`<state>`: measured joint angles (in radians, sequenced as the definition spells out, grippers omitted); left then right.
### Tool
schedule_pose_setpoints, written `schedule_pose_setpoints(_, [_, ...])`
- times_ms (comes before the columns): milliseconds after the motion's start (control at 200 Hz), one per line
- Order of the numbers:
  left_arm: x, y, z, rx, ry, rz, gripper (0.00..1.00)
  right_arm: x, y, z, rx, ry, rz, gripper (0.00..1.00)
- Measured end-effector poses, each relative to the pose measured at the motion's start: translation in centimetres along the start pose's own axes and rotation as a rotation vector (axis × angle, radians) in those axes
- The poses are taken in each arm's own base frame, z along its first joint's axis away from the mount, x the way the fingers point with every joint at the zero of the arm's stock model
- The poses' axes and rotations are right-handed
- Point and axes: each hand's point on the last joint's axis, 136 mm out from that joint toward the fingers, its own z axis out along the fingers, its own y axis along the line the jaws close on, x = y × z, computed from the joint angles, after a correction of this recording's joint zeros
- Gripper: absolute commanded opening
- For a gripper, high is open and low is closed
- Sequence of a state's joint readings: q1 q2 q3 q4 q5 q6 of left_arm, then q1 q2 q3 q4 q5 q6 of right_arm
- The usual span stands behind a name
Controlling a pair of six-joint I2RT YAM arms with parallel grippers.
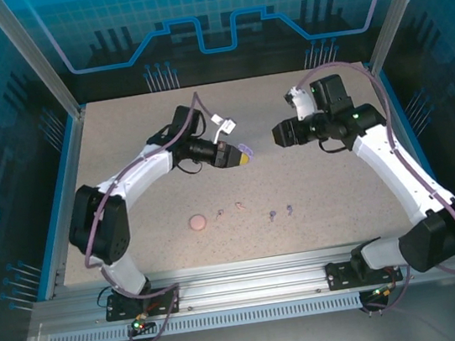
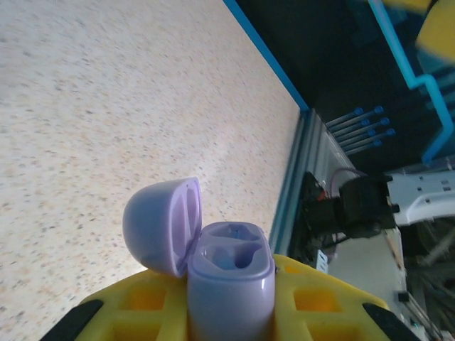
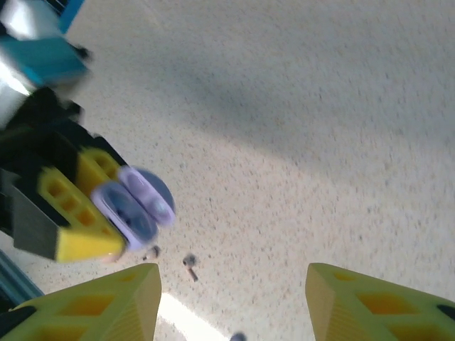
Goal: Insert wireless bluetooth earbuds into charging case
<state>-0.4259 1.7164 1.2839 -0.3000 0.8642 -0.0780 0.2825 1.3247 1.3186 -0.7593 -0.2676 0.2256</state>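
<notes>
Four tiny earbuds lie in a loose row right of the round pink case: the pale pink pair just beside it, the lavender pair farther right. Left gripper is clamped on the lavender charging case, lid flipped open, sockets looking empty, held up beyond the pink case. Right gripper hovers farther right, fingers spread, nothing between them. I'd call the lavender pair its pick: nearer that arm, down and nearward from its fingers. Their stem direction is too small to read.
</notes>
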Motion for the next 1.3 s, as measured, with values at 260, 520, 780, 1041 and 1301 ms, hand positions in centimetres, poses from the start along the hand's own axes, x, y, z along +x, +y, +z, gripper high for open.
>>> schedule_pose_setpoints(260, [-1.8,-0.1,-3.3,-0.167,-0.270,0.110,0.00,11.0,-1.2,4.2,0.084,0.270,0.286,0.57])
schedule_pose_setpoints(520, [-4.5,-1.4,-7.9,-0.314,-0.552,0.223,0.00,17.5,-0.2,6.4,0.227,0.416,0.394,0.54])
schedule_pose_setpoints(780, [-6.0,-3.3,-10.8,-0.399,-0.718,0.300,0.00,21.0,0.3,9.3,0.369,0.520,0.409,0.47])
schedule_pose_setpoints(1041, [-6.4,-4.1,-11.0,-0.427,-0.745,0.346,0.00,21.1,1.0,12.1,0.472,0.534,0.409,0.40])
schedule_pose_setpoints(1301, [-5.9,-3.9,-11.2,-0.442,-0.755,0.352,0.00,21.4,0.1,12.8,0.552,0.541,0.426,0.37])
